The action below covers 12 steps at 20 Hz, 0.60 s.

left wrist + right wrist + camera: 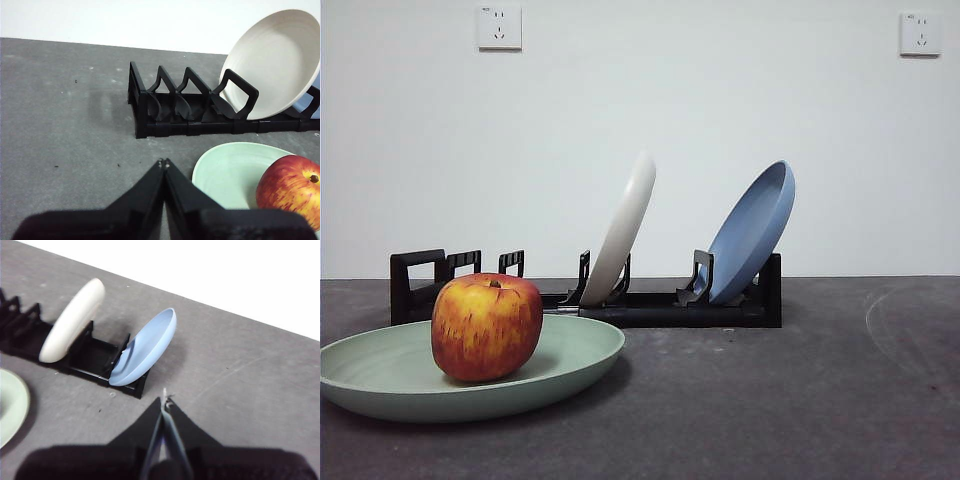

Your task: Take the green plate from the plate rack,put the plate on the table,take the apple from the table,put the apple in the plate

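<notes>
The green plate (575, 352) lies flat on the dark grey table (800, 400) at the front left, in front of the black plate rack (650, 305). The apple (486, 326) stands in the plate, red with yellow streaks. Both also show in the left wrist view, the plate (225, 172) and the apple (292, 190). My left gripper (164, 162) is shut and empty, above the table beside the plate. My right gripper (166, 400) is shut and empty, above the table near the rack's blue-plate end. Neither gripper shows in the front view.
A cream-white plate (623, 228) and a blue plate (755, 230) lean in the rack (90, 357). The rack's squared loop handle (415, 285) is at its left end. A white wall with two sockets stands behind.
</notes>
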### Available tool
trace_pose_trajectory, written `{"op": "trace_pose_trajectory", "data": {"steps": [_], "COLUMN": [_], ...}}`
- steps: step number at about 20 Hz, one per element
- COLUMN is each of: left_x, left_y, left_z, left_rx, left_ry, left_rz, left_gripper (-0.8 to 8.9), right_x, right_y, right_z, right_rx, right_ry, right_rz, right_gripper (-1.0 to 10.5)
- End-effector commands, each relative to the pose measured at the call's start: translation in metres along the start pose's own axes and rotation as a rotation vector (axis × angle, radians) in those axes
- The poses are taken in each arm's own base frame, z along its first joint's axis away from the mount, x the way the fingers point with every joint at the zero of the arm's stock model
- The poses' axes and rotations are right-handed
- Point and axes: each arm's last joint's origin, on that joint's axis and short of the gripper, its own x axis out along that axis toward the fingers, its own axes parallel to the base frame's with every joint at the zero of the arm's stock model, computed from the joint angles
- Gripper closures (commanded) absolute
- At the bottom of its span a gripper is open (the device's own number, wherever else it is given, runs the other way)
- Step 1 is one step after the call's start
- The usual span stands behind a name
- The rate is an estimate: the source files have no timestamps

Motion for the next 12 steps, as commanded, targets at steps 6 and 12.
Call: {"op": "trace_pose_trajectory", "data": {"steps": [6, 12], "left_x": [0.001, 0.001], "left_y": [0.001, 0.001], "left_z": [-0.002, -0.002], "left_rx": [0.004, 0.004], "left_ry": [0.000, 0.000], "left_rz": [0.006, 0.006], "left_gripper": [8.17, 8.17], "right_x": [0.074, 0.071], "right_y": [-0.011, -0.019], "right_z": [-0.110, -0.168], "right_rx": [0.169, 0.255], "right_ry": [-0.105, -0.134], "right_rz": [0.219, 0.049], "right_gripper": [9.5, 9.5]}}
